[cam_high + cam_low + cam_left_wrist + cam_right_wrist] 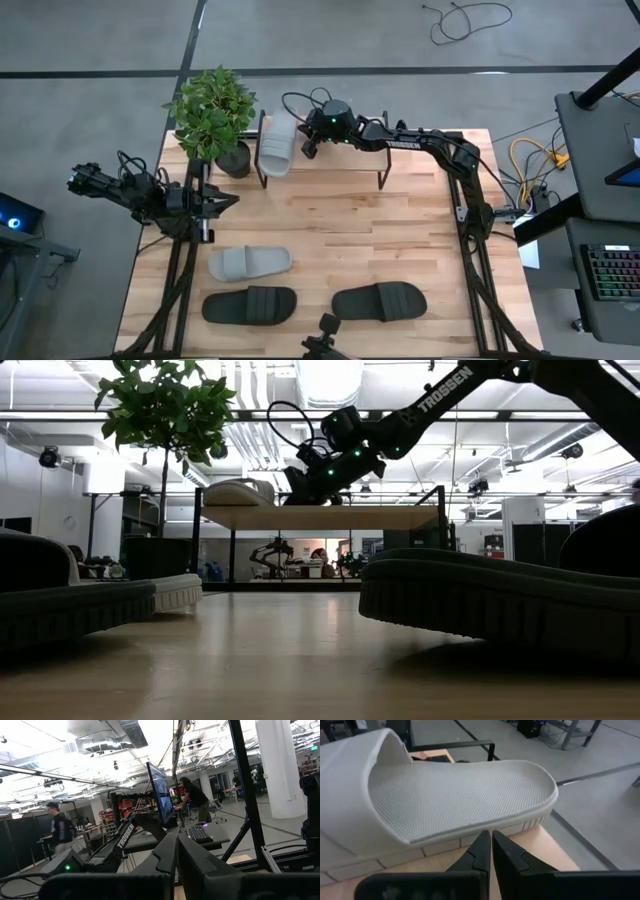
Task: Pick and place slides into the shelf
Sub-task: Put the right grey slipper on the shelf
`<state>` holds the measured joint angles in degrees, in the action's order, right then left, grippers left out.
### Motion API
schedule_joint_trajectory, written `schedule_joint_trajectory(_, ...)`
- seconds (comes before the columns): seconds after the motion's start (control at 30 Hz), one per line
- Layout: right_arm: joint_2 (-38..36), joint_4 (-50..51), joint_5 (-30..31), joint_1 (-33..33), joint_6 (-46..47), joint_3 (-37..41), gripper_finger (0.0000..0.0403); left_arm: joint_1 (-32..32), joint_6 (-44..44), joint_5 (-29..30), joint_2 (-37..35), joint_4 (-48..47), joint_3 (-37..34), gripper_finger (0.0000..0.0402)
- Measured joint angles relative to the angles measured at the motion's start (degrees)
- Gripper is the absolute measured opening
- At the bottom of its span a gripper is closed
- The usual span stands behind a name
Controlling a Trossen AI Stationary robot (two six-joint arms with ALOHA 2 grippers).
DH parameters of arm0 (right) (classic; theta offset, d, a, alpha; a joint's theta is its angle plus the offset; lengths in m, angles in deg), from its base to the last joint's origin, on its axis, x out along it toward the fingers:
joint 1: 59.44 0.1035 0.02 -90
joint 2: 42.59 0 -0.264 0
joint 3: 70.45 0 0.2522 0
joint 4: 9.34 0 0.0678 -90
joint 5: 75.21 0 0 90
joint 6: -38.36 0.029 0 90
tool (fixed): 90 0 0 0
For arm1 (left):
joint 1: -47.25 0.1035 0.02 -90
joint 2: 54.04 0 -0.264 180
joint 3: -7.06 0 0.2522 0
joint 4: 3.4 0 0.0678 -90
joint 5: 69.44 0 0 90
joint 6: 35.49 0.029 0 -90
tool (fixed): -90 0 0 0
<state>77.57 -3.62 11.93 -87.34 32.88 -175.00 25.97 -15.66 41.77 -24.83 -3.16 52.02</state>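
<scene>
Left arm: folded back at the table's left edge, left gripper [175, 851] closed.
Right arm: stretched across the far side, right gripper [490, 851] closed.

Four slides and the shelf [340, 165]

One light grey slide [277, 144] is seen lying flat on the left end of the shelf's light wooden top board. The other grey slide [249, 263] and two black slides [250, 305] [380, 301] are found sole-down near the tabletop's front edge, the grey one just behind the left black one.
</scene>
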Motion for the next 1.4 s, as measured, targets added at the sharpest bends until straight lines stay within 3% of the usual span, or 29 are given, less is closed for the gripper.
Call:
schedule_joint_trajectory(0.9, 0.0, -1.2, -0.6, 0.1, 0.6, 0.0, 0.0008, 0.0, 0.0, 0.0, 0.0, 0.0, 0.0, 0.0)
schedule_joint_trajectory(1.27, 0.0, -1.9, -4.4, 0.1, 0.1, 0.0, 0.0008, 0.0, 0.1, 0.0, 0.0, 0.0, 0.0, 0.0)
schedule_joint_trajectory(1.4, 0.0, -1.9, 1.1, 0.1, 0.8, 0.0, 0.0008, 0.0, 0.1, 0.0, 0.0, 0.0, 0.0, 0.0)
